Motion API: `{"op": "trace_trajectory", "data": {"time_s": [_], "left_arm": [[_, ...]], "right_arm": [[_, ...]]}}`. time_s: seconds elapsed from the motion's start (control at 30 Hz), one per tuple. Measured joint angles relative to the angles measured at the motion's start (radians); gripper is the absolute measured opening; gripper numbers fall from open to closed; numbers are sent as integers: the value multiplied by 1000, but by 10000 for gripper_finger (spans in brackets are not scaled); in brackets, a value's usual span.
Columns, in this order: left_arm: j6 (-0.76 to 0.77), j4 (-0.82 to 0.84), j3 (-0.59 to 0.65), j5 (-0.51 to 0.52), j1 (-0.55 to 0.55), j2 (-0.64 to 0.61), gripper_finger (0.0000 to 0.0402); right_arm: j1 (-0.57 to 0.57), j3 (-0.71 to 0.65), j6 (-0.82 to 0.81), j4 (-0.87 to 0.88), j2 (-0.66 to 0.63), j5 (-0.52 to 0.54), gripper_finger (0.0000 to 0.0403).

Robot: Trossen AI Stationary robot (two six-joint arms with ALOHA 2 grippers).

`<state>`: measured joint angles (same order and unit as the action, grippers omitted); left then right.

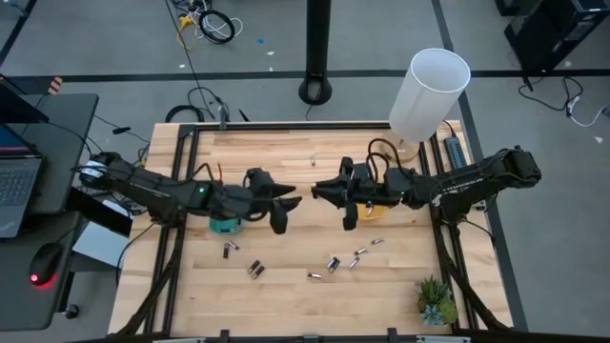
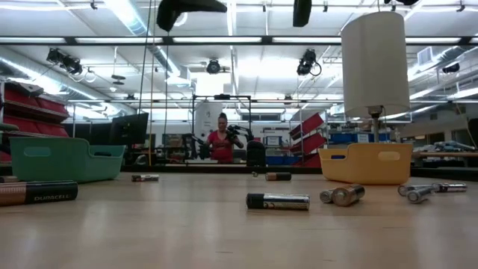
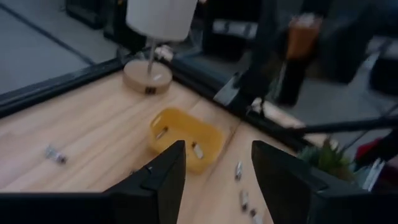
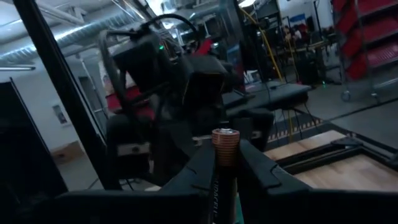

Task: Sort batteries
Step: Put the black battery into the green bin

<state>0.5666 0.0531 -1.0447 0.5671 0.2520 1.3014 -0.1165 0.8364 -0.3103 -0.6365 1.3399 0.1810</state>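
Several small batteries lie on their sides on the wooden table (image 1: 286,152), most near the front: (image 1: 229,251), (image 1: 255,270), (image 1: 334,263); one lies far back (image 1: 313,159). The low view shows a black-and-silver one (image 2: 278,201). My left gripper (image 1: 286,208) (image 3: 214,168) is open, raised above the table just right of the green tray (image 1: 226,225). My right gripper (image 1: 338,200) (image 4: 225,168) faces it at mid-table, shut on a copper-topped battery (image 4: 225,144). The yellow tray (image 3: 186,140) holds two batteries. My right gripper pinches a battery between its two fingers (image 4: 261,171). The battery lies along the fingers, and its copper-coloured end (image 4: 225,140) sticks out past the fingertips. The fingers point roughly level toward the table's left. The battery is lifted clear of the table.
A white lamp (image 1: 431,95) stands at the far right on a round wooden base (image 3: 146,78). A small green plant (image 1: 437,300) sits at the near right corner. The yellow tray (image 2: 366,163) lies mostly under my right arm. A person (image 2: 222,142) stands far behind the table.
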Motion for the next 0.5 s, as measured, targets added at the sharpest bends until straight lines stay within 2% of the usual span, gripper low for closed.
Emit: {"op": "trace_trajectory", "data": {"time_s": [0.3, 0.5], "left_arm": [[-143, -135, 0, -24, -50, 17, 204], [-151, -212, 0, -91, -87, 52, 203]], "right_arm": [[27, 0, 18, -38, 0, 1, 43], [51, 0, 29, -65, 0, 7, 43]]}}
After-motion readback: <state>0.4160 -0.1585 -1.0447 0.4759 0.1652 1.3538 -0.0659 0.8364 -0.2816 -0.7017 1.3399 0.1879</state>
